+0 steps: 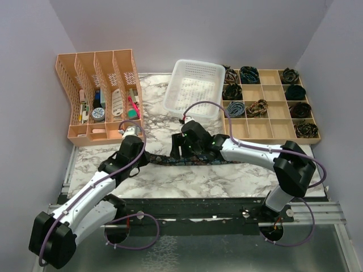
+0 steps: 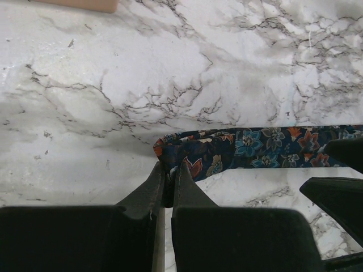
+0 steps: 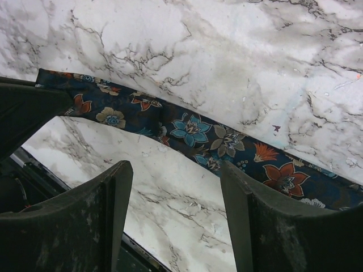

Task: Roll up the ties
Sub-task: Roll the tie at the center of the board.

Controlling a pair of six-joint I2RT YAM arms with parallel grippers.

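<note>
One tie (image 1: 161, 159), dark navy with red, blue and tan flowers, lies stretched flat across the marble table top. My left gripper (image 1: 143, 157) is at its left end. In the left wrist view the left gripper (image 2: 168, 169) is shut on the end of the tie (image 2: 261, 148). My right gripper (image 1: 180, 152) hovers over the tie just right of the left one. In the right wrist view the right gripper (image 3: 176, 175) is open and empty, and the tie (image 3: 193, 130) runs across just beyond its fingertips.
An orange divided organiser (image 1: 99, 93) with small items stands at the back left. A white perforated basket (image 1: 195, 88) is at the back centre. A wooden compartment tray (image 1: 272, 107) at the back right holds several rolled ties. The table's front edge (image 1: 193, 198) is on the near side of the grippers.
</note>
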